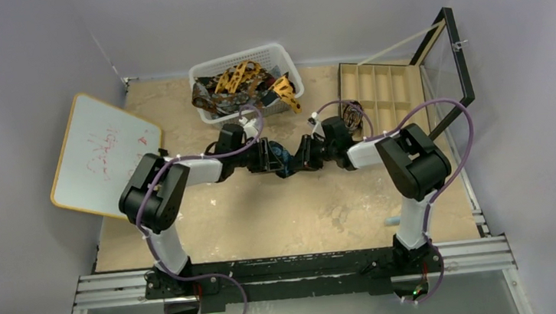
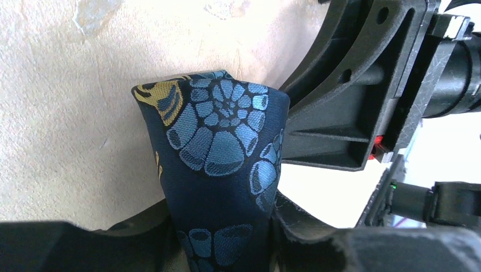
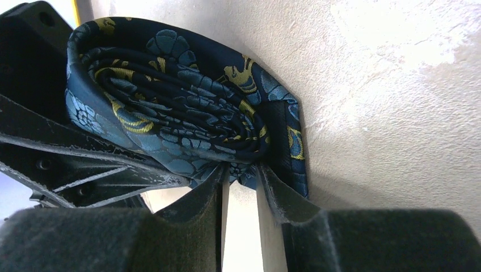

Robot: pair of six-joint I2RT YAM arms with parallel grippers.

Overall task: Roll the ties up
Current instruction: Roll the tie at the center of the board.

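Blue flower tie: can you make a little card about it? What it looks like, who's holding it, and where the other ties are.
thing: navy tie with blue and gold flowers
shape: rolled up into a coil
held by: left gripper and right gripper, one on each side
place: middle of the table
other ties: most piled in the white basket at the back, one rolled up in the wooden box on the right

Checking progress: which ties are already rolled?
The navy blue-and-gold tie, wound into a tight coil, and the one in the wooden box. The orange and brown ties lie tangled in the white basket.
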